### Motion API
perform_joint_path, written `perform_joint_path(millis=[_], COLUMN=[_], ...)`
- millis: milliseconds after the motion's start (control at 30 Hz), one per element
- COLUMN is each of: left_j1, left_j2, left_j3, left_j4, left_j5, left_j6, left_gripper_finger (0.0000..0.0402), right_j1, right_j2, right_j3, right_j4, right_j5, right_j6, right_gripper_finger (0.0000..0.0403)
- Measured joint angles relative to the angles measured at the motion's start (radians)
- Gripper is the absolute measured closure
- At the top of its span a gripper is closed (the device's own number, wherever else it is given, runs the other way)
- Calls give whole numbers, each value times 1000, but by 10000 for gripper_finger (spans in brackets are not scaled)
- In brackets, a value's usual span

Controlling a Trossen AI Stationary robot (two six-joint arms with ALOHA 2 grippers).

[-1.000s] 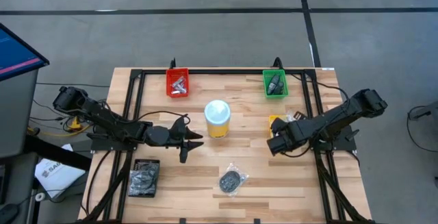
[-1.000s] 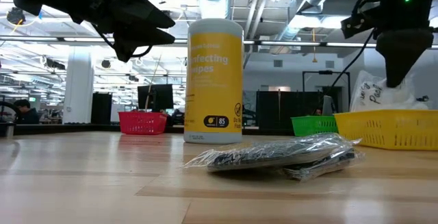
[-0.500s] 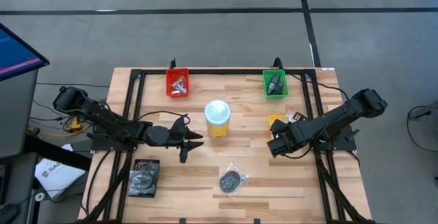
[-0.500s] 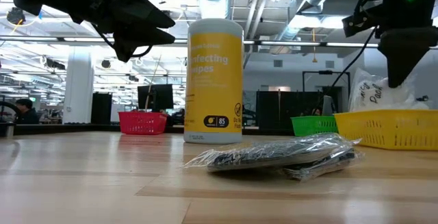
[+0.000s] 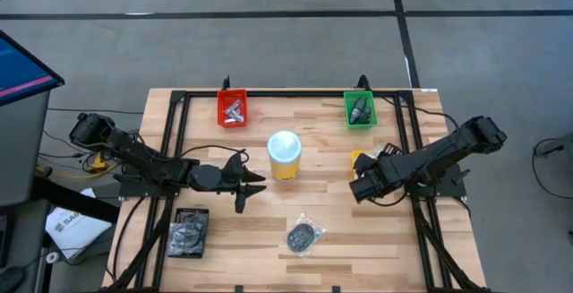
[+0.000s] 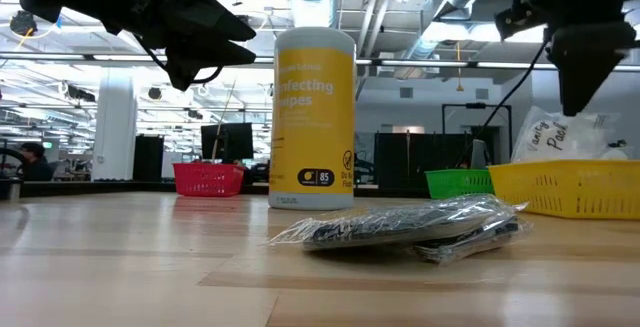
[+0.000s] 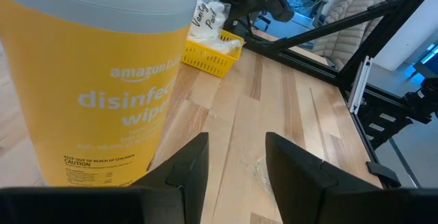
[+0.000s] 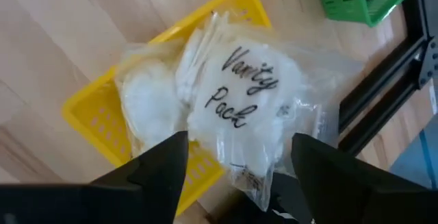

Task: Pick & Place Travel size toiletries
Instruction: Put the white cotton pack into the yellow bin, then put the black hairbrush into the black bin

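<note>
Left gripper [image 5: 253, 184] hangs above the table [image 5: 340, 230] with its fingers [image 7: 188, 166] spread and nothing between them; the yellow tub [image 5: 285, 156] stands just beyond and to one side of its tips, close in the left wrist view. Nearer the table's front edge from this gripper, a black tray [image 5: 188, 233] holds dark bundles, and a bagged dark bundle [image 5: 304, 236] lies loose on the wood, well apart from both grippers. Across the table from the left gripper, a red tray [image 5: 233, 108] holds silvery bits. Right gripper [image 5: 362, 185] hovers directly over the yellow tray [image 8: 92, 111], fingers [image 8: 161, 162] spread wide and clear of the white sachet [image 8: 243, 97] printed "Vanity Pack", which lies in that tray below them, spilling over its rim. Beyond the right gripper, a green tray [image 5: 360, 109] holds small dark bottles.
</note>
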Motion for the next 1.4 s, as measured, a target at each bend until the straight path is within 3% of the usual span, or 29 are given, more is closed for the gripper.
perform_joint_path(millis=[367,733,1400], left_j1=[0,0,0], left_j2=[0,0,0], left_j3=[0,0,0], left_j4=[0,0,9], left_j5=[0,0,0], left_j6=[0,0,0], left_gripper_finger=[266,266,266], right_j1=[6,77,234], right_j2=[0,15,318], right_j3=[94,99,98], right_j4=[21,438,836], right_j5=[0,-56,-79], right_j6=[-27,-261,-493], right_gripper_finger=[148,147,150])
